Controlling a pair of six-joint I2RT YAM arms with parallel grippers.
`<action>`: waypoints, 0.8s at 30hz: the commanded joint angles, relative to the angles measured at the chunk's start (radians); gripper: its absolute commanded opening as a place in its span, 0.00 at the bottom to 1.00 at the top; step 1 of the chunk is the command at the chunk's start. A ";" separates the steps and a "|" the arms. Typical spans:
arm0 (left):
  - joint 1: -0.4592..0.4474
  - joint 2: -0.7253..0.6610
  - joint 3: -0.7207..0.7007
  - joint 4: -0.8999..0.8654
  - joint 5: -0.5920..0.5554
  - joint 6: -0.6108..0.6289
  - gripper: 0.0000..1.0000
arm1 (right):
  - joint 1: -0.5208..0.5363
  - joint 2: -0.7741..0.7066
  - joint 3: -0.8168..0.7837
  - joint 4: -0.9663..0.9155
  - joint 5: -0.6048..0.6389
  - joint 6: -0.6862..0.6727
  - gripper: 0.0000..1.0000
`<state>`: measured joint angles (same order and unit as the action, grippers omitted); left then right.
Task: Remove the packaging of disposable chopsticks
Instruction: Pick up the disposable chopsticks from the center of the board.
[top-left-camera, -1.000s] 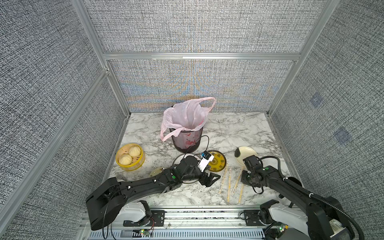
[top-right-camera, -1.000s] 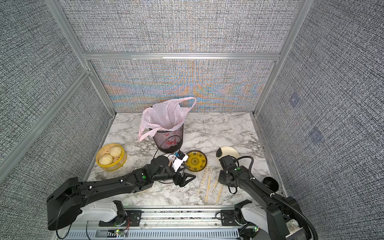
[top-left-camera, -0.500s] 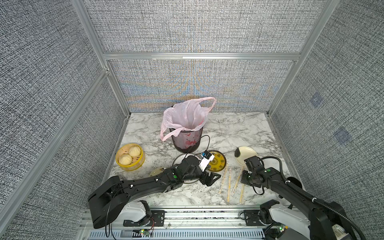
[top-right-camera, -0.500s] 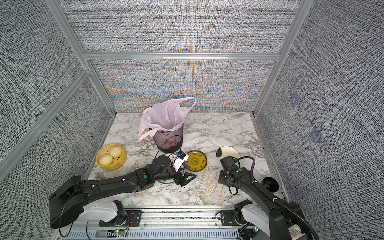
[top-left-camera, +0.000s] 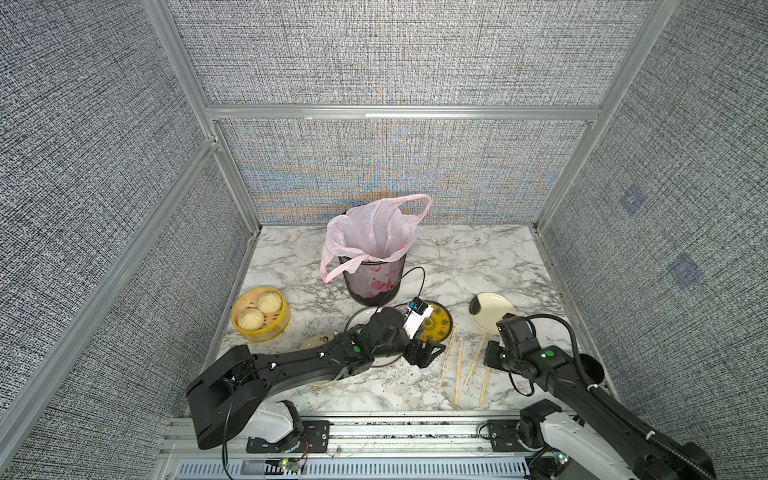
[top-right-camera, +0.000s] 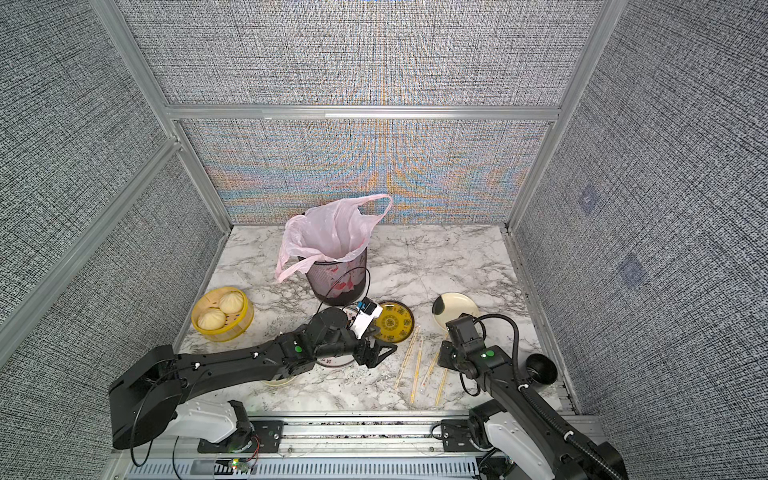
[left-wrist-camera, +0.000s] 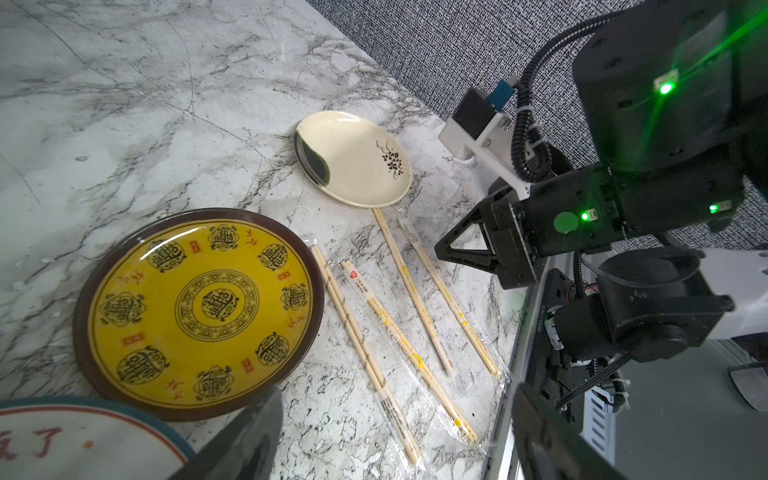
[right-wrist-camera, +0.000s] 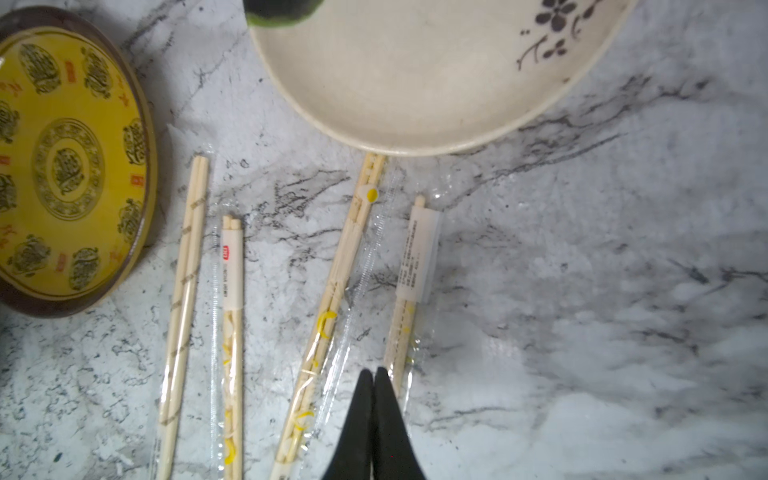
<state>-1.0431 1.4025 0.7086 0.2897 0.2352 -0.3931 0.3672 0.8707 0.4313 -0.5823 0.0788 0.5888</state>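
Four pairs of thin, pale tan wooden disposable chopsticks (top-left-camera: 458, 365) lie in a loose, roughly parallel row on the white, grey-veined marble bench (top-left-camera: 478, 266), right of centre near the lower edge in both top views. Each pair lies inside its packaging (right-wrist-camera: 365, 266), a long narrow sleeve of thin clear plastic, so no pair is unwrapped yet. The gaps in the row leave me room to come down on one sleeve alone. My right claw (right-wrist-camera: 374, 372) is closed tip to tip, low over the bench at the far half of the rightmost pair, where clear film spreads past the wood. I judge this placement is meant to pinch film and not stick; whether any film is caught between the tips I cannot tell. My left claw (top-left-camera: 426, 353) stands with its jaws wide apart and empty, just left of the row and below the round yellow patterned plate with a dark brown rim (top-left-camera: 436, 328), probably placed to take the sticks once a sleeve is held. The far end of one pair reaches the rim of the cream plate with a black flower spray (right-wrist-camera: 415, 83). The black mesh bin (top-left-camera: 372, 286) lined with a pink plastic bag (top-left-camera: 370, 232), at centre, is likely where the stripped sleeves go.
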 joint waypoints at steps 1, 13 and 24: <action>0.002 0.013 0.005 0.023 0.004 -0.003 0.86 | -0.002 0.026 0.006 -0.032 0.037 0.045 0.00; 0.000 -0.017 -0.025 0.042 0.007 -0.005 0.86 | -0.028 0.260 0.069 -0.010 0.016 0.047 0.34; 0.000 -0.038 -0.044 0.043 -0.005 0.004 0.86 | -0.027 0.338 0.102 -0.022 0.015 0.055 0.32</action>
<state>-1.0447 1.3746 0.6685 0.3130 0.2371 -0.4000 0.3401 1.1915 0.5255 -0.5941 0.1013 0.6331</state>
